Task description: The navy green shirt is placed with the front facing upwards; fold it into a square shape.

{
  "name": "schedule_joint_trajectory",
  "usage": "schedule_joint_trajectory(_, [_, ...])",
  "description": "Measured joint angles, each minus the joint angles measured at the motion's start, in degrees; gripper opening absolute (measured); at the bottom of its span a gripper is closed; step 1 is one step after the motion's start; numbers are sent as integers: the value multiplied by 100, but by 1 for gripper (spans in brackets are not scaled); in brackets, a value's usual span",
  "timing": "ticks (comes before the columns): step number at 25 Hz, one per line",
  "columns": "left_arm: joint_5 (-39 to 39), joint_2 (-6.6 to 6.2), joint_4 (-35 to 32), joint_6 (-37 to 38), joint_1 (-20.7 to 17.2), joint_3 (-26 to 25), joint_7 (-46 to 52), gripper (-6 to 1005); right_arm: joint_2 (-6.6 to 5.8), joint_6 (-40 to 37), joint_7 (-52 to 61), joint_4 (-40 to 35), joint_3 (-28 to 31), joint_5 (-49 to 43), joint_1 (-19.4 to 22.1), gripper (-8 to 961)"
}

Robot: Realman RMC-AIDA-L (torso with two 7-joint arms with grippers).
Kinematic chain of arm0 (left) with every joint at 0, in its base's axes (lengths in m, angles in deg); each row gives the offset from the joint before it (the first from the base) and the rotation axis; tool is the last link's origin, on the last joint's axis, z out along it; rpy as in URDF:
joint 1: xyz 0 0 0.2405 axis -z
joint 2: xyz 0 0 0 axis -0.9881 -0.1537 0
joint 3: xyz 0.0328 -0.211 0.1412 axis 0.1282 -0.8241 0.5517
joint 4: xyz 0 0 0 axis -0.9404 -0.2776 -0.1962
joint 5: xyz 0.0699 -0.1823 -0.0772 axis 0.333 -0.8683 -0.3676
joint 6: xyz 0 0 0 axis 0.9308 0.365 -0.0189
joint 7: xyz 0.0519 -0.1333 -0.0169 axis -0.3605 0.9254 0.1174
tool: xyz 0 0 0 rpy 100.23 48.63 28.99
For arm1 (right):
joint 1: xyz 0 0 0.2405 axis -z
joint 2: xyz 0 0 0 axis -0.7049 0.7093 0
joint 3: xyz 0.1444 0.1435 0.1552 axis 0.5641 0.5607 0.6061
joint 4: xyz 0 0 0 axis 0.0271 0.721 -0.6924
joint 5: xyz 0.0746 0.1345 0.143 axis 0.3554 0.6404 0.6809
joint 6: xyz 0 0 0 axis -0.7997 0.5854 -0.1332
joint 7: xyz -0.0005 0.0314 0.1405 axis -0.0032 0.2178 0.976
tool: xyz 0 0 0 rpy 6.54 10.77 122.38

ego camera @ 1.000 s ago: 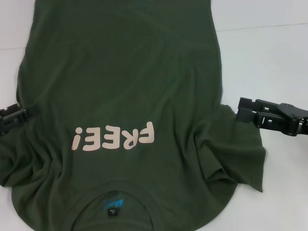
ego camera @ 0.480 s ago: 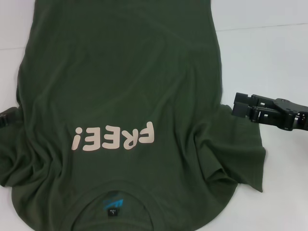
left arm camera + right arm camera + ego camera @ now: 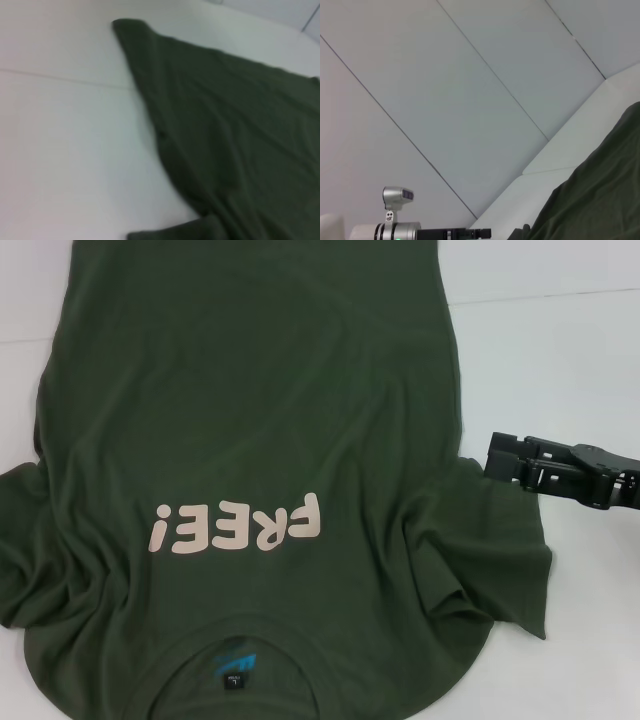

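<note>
Head view: right gripper (image 3: 497, 457), jaws wide open at the shirt (image 3: 250, 420) sleeve edge, could snag bunched cloth, skewing the fold.

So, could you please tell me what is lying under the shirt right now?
Only the white table shows around the shirt, which lies spread flat on it, print up. Anything beneath the cloth is covered. The right pincer sits at the shirt's edge.

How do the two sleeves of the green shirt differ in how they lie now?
In the head view, the sleeve on the robot's right spreads outward, with deep folds near the body; the right tool hovers at its upper edge. The sleeve on the robot's left is cut off by the picture's edge, with softer wrinkles and no tool near it. Both are plain dark green and rest on the white table.
</note>
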Motion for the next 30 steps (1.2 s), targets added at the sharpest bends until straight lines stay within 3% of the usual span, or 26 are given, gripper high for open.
schedule_joint_trajectory(30, [483, 17, 236, -192, 48, 71, 84, 860, -24, 0, 5, 0, 0, 9, -11, 943])
